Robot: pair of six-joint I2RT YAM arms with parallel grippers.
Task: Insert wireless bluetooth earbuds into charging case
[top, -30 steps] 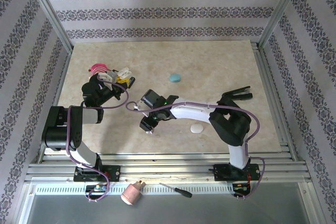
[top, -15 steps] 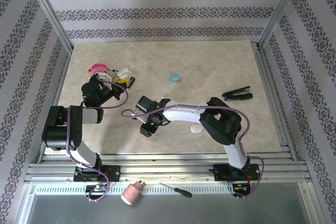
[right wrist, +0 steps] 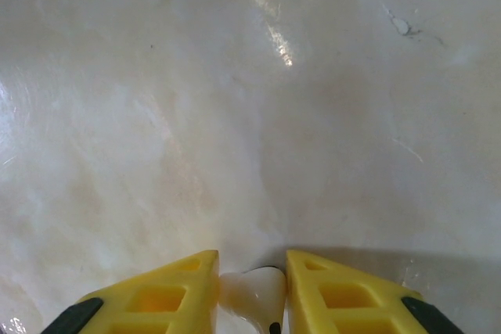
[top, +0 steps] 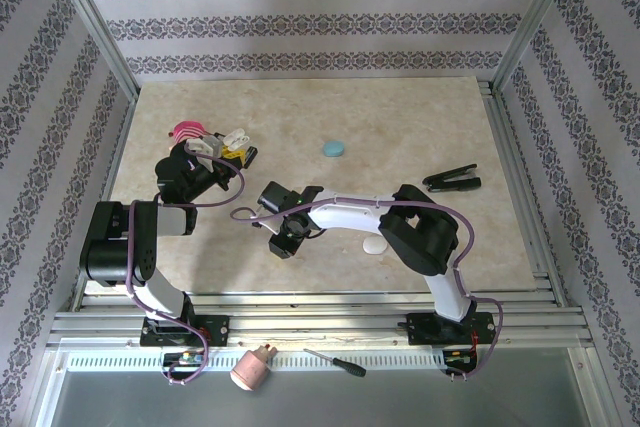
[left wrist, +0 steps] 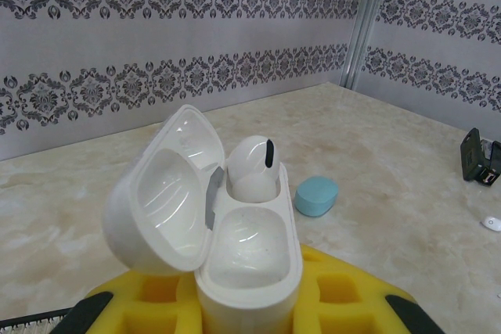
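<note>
The open white pebble-shaped charging case (left wrist: 235,263) fills the lower middle of the left wrist view, its lid tipped back to the left. One glossy white earbud with a black tip (left wrist: 252,168) is already seated upright in the far socket, while the near socket (left wrist: 246,242) is bare. I judge the job about half done for this case: one bud is in, and one has yet to be carried over and dropped in. The left gripper (left wrist: 246,314) is pressed tight on the case's base, with its yellow fingers showing along the bottom edge of that frame. The second small white earbud (right wrist: 252,293) lies at the bottom centre of the right wrist view on the pale marble tabletop (right wrist: 235,115). The right gripper (right wrist: 252,287) is down over it, its two yellow fingers narrowed to a slim gap with the bud filling that gap and touching both inner faces. It reads as a pinch on the bud, which looks to be resting on the table, not lifted. A closed pale blue oval case (left wrist: 316,195) lies right of centre, beyond the open case. A closed white oval case (top: 374,245) lies just below the centre of the top view. Neither is being handled.
</note>
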